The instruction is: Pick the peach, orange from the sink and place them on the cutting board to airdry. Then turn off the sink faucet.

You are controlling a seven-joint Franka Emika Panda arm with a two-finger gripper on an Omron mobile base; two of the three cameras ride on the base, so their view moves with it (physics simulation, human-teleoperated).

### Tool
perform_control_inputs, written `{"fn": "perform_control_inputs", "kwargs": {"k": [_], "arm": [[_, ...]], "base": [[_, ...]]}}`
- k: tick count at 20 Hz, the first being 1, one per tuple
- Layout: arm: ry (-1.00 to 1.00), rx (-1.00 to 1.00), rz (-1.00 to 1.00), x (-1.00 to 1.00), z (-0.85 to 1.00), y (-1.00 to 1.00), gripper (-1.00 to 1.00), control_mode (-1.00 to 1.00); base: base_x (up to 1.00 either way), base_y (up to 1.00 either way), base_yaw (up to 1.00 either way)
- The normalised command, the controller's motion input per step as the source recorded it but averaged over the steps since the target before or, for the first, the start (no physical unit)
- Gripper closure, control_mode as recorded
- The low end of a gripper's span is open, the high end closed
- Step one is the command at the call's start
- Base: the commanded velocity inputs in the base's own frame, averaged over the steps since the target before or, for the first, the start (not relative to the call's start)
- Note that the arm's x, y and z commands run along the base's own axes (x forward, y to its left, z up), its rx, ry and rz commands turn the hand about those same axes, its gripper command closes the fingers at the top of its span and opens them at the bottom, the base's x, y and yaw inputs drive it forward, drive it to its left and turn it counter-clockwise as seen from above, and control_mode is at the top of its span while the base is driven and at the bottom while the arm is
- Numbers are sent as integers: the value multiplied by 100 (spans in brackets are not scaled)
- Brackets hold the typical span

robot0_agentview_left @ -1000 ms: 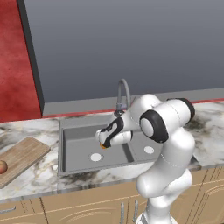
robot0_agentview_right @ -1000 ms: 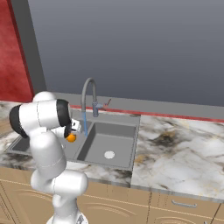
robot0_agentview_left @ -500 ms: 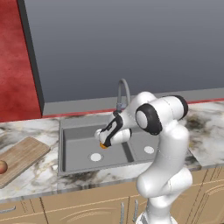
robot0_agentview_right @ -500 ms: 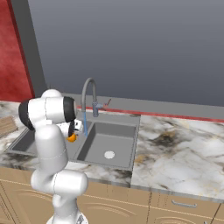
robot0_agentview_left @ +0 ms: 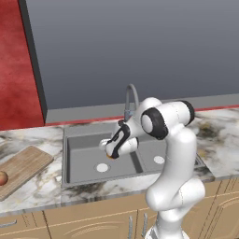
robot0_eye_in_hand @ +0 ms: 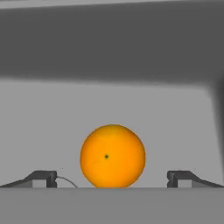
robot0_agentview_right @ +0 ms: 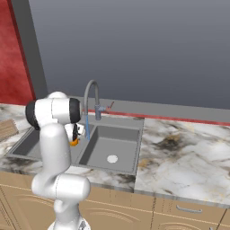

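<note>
The orange (robot0_eye_in_hand: 112, 156) lies on the grey floor of the sink's (robot0_agentview_left: 74, 140) left basin. My gripper (robot0_eye_in_hand: 112, 178) is open, its fingertips (robot0_eye_in_hand: 41, 177) standing wide on either side of the fruit without touching it. From the left base the gripper (robot0_agentview_left: 112, 150) hangs low in that basin, with a sliver of the orange (robot0_agentview_left: 110, 157) below it. The peach (robot0_agentview_left: 2, 178) rests on the cutting board (robot0_agentview_left: 23, 168) at the far left. The sink faucet (robot0_agentview_right: 92, 96) arches over the basins, and a thin blue stream of water (robot0_agentview_right: 87, 128) falls from it beside the orange (robot0_agentview_right: 74, 143).
The marble counter (robot0_agentview_right: 179, 148) stretches to the right of the sink (robot0_agentview_right: 112, 134). A grey wall panel (robot0_agentview_left: 140, 46) rises behind it, with a red wall (robot0_agentview_left: 16, 60) to the left. The basin walls and the divider (robot0_agentview_left: 135, 161) enclose the hand closely.
The arm's elbow has swung to the left, and the hand has sunk a little lower over the orange. The jaws have stayed open.
</note>
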Motion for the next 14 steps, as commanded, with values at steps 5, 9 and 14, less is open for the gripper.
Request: {"fn": "perform_control_inputs", "kwargs": {"k": [5, 9, 14], "arm": [[1, 0, -1, 6, -16, 10, -100, -100], [0, 0, -1, 4, -14, 0, -100, -100], [1, 0, -1, 9, -17, 5, -100, -100]], "base": [[0, 0, 0], [0, 0, 0], [0, 0, 0]]}}
